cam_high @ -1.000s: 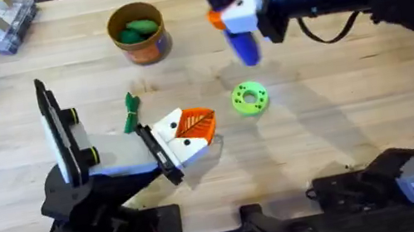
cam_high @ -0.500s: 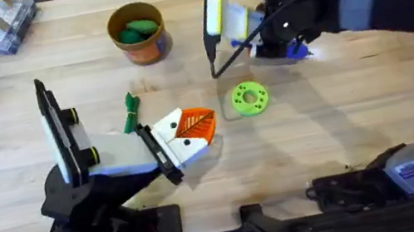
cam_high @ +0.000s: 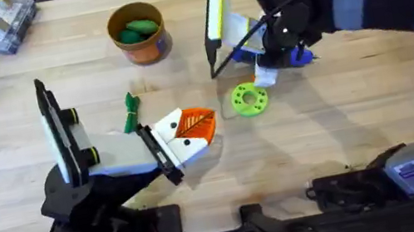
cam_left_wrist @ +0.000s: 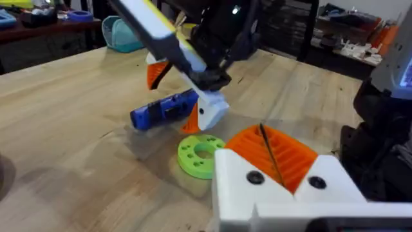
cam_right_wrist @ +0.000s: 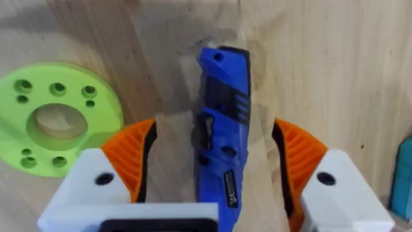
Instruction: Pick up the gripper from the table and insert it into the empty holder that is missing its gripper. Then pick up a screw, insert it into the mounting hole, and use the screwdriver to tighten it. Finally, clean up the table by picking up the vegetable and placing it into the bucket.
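Nearest me, the left claw's holder (cam_high: 180,141) already carries the gripper (cam_high: 196,124), held above the table (cam_high: 360,124); whether that claw itself is open or closed I cannot tell. Just beyond lies the vegetable (cam_high: 132,110), loose. Farther out, my right claw (cam_right_wrist: 215,167) stands spread wide around the screwdriver (cam_right_wrist: 222,122), which lies flat beside the green disc (cam_high: 250,99), apparently set down. The bucket (cam_high: 138,32) waits at the back.

A workshop: parts-laden benches (cam_left_wrist: 360,38) behind the butcher-block table (cam_high: 343,123).
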Robot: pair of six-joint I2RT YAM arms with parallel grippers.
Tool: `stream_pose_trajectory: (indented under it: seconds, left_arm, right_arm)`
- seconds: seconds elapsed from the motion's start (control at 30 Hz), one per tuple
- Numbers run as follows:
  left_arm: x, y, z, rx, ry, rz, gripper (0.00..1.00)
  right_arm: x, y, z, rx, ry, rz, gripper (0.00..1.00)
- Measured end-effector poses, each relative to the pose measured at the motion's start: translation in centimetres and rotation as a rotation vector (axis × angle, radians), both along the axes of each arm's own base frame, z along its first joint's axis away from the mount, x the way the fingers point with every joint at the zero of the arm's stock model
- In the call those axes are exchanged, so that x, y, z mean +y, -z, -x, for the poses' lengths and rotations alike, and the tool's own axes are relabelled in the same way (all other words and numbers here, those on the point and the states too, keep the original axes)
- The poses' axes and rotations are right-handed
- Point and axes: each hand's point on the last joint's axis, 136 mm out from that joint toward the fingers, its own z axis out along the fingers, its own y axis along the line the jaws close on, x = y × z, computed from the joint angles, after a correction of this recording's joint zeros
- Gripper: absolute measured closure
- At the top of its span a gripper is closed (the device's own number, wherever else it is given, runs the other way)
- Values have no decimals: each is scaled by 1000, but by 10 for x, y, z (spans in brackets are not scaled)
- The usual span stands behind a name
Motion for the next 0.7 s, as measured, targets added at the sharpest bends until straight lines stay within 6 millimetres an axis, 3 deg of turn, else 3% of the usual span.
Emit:
stream_pose_trajectory:
  seconds: [0.17, 0.37, 0.47, 0.7]
  left_arm:
    - [0, 0, 0, 0, 0, 0, 983]
    - [0, 0, 0, 0, 0, 0, 983]
    - [0, 0, 0, 0, 0, 0, 983]
    - [0, 0, 0, 0, 0, 0, 983]
  right_arm:
    - [3, -35, 10, -27, 93, -107, 5]
    - [12, -113, 20, -149, 204, -336, 6]
    - [9, -147, 34, -189, 279, -442, 5]
    - [-3, -180, 69, -175, 485, -623, 5]
